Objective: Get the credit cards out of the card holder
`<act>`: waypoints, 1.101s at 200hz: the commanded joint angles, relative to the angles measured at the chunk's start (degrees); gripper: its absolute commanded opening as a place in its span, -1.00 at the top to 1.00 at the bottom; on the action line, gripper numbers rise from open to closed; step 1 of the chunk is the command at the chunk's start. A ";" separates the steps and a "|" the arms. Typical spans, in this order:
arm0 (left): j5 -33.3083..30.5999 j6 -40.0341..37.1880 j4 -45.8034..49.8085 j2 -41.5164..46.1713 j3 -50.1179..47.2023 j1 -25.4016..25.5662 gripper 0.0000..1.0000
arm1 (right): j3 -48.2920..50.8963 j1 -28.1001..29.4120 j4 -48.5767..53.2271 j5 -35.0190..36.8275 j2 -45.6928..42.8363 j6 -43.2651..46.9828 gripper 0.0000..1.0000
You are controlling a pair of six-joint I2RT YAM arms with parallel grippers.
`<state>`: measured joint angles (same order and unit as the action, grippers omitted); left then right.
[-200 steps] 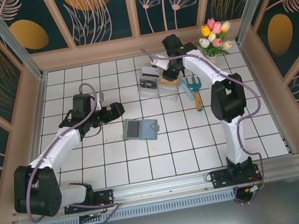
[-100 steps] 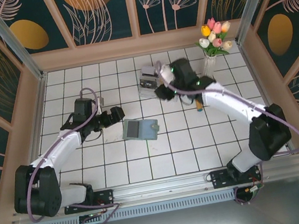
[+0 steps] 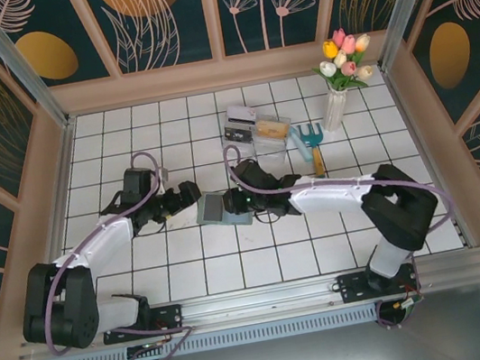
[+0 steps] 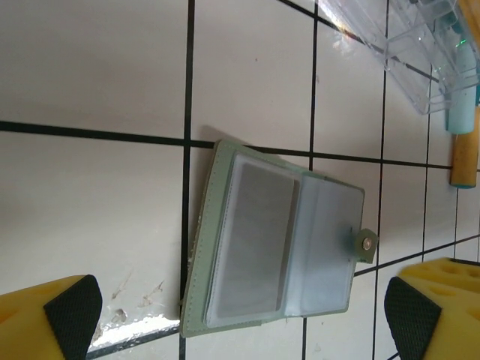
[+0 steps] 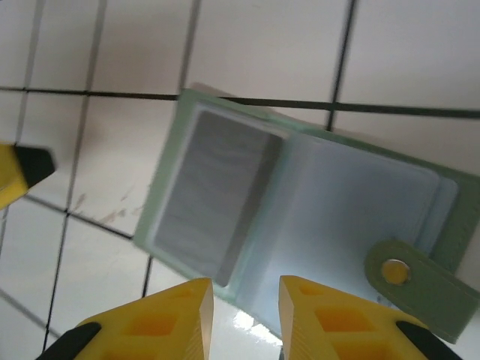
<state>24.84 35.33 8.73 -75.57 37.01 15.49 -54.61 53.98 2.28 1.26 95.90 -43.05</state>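
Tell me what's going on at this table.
Both arms are at the card holder, which lies open and flat on the tiled table. The left claw is spread wide and aimed at it. The right claw hovers at its edge with a narrow gap, gripping nothing. A grey card sits in one clear sleeve, not yet pulled out.
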 commanded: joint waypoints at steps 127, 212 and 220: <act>3.04 2.64 -5.91 -4.20 1.00 5.15 -0.87 | -6.21 0.50 12.40 4.26 9.04 -19.26 0.32; 3.66 2.55 -6.09 -8.95 2.94 6.49 -0.63 | -6.83 -0.10 12.61 2.30 11.84 -18.66 0.33; 3.71 2.55 -6.11 -9.37 2.96 6.59 -0.62 | -6.83 -0.10 12.68 2.27 11.86 -18.68 0.33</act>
<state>28.08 37.80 3.25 -83.53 38.68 21.71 -61.45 54.30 12.62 4.54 105.19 -61.01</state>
